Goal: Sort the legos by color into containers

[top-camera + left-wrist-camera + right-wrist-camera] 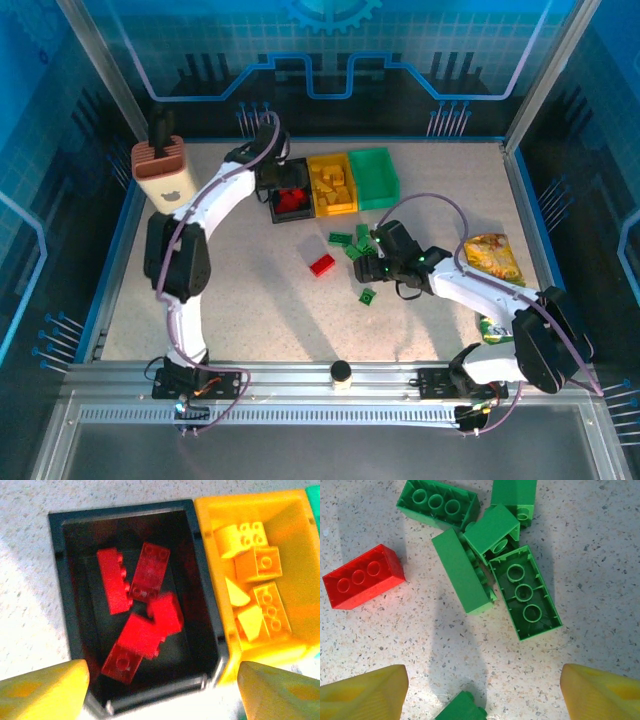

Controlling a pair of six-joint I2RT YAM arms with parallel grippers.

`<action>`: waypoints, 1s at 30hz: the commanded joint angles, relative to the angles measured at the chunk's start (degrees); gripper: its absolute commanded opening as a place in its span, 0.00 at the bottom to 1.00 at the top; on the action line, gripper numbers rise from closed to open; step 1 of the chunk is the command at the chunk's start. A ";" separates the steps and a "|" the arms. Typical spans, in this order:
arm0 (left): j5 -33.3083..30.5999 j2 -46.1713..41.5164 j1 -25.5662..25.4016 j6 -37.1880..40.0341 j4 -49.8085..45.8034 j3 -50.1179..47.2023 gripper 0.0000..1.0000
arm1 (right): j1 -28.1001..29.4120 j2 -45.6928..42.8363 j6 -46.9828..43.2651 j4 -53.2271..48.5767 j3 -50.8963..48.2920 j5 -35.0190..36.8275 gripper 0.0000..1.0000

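Three containers stand in a row at the back: a black bin [275, 205] with red legos [145, 630], a yellow bin [313, 185] with yellow legos [260, 565], and a green bin [374, 178]. My left gripper [162, 690] hangs open over the black bin [57, 580], nothing between its fingers. On the table lie one red brick [322, 264] and a cluster of green bricks [352, 243]. My right gripper [482, 690] is open just above the table, near side of the green cluster [525, 592]. A lone green brick [462, 709] lies between its fingertips' line and the camera edge.
A beige-and-brown holder [162, 172] stands at the back left. Yellow-green snack bags [494, 257] lie on the right beside my right arm. A small round object [342, 374] sits on the front rail. Another green brick [368, 295] lies apart, nearer the front.
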 commanded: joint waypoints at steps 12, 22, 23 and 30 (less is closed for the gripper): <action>0.63 -30.97 -1.05 -5.81 12.33 -35.38 0.77 | 6.71 17.69 -2.27 -7.88 18.47 -0.97 1.00; -1.66 -38.64 -1.03 -6.80 14.69 -47.50 0.77 | 10.20 29.58 11.52 -15.74 29.06 0.97 1.00; -1.93 -39.07 -1.07 -6.80 15.02 -48.15 0.77 | 10.85 30.33 14.17 -15.21 29.15 1.54 1.00; -3.05 -40.63 -1.04 -6.99 15.43 -49.53 0.76 | 14.42 35.99 27.83 -18.77 35.48 7.14 0.97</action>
